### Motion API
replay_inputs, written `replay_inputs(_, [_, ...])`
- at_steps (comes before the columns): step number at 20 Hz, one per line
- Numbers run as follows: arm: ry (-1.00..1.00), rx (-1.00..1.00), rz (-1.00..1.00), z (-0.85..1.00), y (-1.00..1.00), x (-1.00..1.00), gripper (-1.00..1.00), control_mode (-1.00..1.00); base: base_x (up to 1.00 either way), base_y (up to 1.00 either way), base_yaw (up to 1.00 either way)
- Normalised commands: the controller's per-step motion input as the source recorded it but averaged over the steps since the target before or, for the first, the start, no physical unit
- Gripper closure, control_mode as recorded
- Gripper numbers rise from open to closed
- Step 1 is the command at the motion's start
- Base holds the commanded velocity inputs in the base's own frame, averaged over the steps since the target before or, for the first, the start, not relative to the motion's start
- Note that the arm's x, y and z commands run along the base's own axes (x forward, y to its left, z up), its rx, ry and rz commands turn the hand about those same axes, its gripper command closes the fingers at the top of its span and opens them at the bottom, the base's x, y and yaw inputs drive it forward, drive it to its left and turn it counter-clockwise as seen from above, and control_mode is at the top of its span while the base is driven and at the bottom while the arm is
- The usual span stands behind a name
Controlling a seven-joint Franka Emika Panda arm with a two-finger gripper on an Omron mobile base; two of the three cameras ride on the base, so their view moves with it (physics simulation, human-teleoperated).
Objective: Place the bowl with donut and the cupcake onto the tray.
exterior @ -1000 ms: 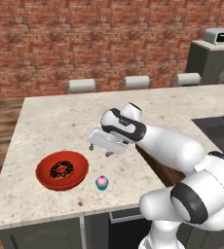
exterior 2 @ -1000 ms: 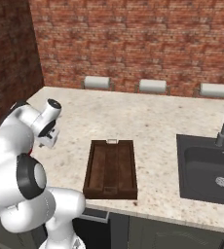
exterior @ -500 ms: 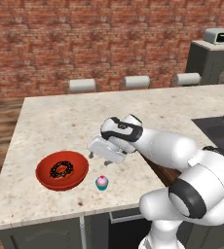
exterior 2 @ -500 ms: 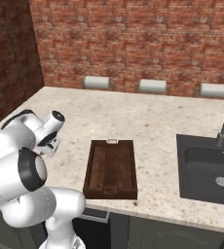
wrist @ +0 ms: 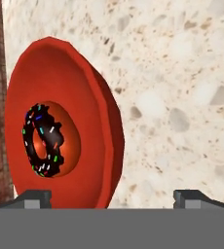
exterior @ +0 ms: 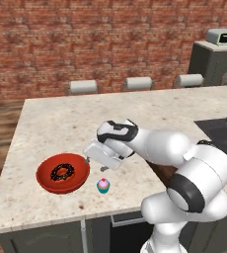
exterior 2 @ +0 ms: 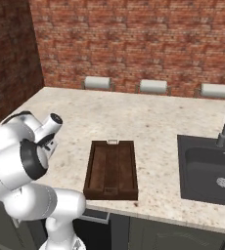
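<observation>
**Q.** Where does the bowl lie from your tool?

**A.** Your gripper (exterior: 94, 164) hangs low over the counter (exterior: 56, 118) with its jaws spread wide and nothing between them. The red bowl (exterior: 62, 173) sits just beside it, on the side away from the arm, near the counter's front edge. In the hand view the bowl (wrist: 60, 121) rises between the two fingertips (wrist: 33, 198), its near rim closer to one tip than to the other, with bare counter ahead of the second tip.

**Q.** And the other pieces?

**A.** The donut (exterior: 62, 172) rests in the middle of the bowl; you see its sprinkled icing in the hand view too (wrist: 42, 141). The cupcake (exterior: 103, 185) stands apart from the bowl, on the counter in front of the gripper. The tray (exterior 2: 111, 169) lies well apart on the arm's far side, its long axis running from the front edge toward the brick wall (exterior 2: 134, 44), and it is bare.

**Q.** What does your next move turn on?

**A.** Most likely the rim. The bowl looks far too wide to span, so you would probably straddle the near wall, one finger inside and one outside. You need to come a little further toward the bowl and down, keeping the inner finger off the donut.
</observation>
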Motion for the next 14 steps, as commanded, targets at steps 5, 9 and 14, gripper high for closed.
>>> replay_inputs(5, [0.02, 0.00, 0.00, -0.07, 0.14, 0.18, -1.00, -1.00, 0.00, 0.00, 0.00])
replay_inputs(9, [0.02, 0.00, 0.00, -0.14, 0.12, 0.17, -1.00, -1.00, 0.00, 0.00, 0.00])
replay_inputs(14, [0.02, 0.00, 0.00, -0.18, 0.14, 0.16, -1.00, -1.00, 0.00, 0.00, 0.00])
